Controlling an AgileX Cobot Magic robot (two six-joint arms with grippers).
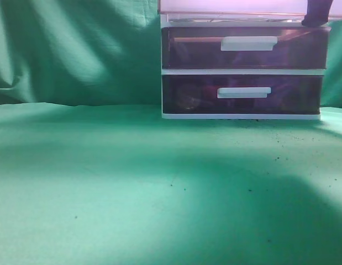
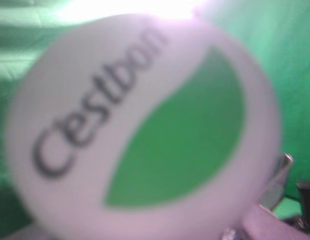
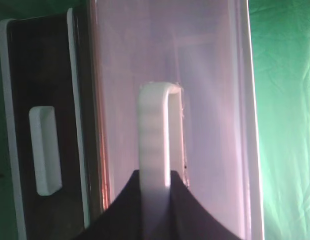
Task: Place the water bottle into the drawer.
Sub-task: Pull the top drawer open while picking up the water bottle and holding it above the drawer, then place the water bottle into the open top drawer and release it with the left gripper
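My right tool [image 3: 155, 200] is clenched on the handle [image 3: 155, 135] of the drawer [image 3: 210, 75], with the white bar running right between the dark jaws. In the exterior view the drawer front [image 1: 231, 6] sits at the very top of the frame, above the two darker drawers [image 1: 245, 94], and it looks pulled out toward me, pale pink and washed out by the light.

The bottle [image 2: 139, 130] fills my whole left wrist view, cap end on, "Cestbon" and a green leaf on the label. So it's up at my left tool, almost certainly grasped there, but I can't actually see the jaws on it, so I can't tell for sure. It isn't on the counter [image 1: 132, 193] in the exterior view.

My plan: keep the right tool steady so the drawer doesn't slide back, bring the bottle over the open part, lower it well inside the walls before releasing, and lay it lengthwise. Can't see how deep the drawer is, so go slow.
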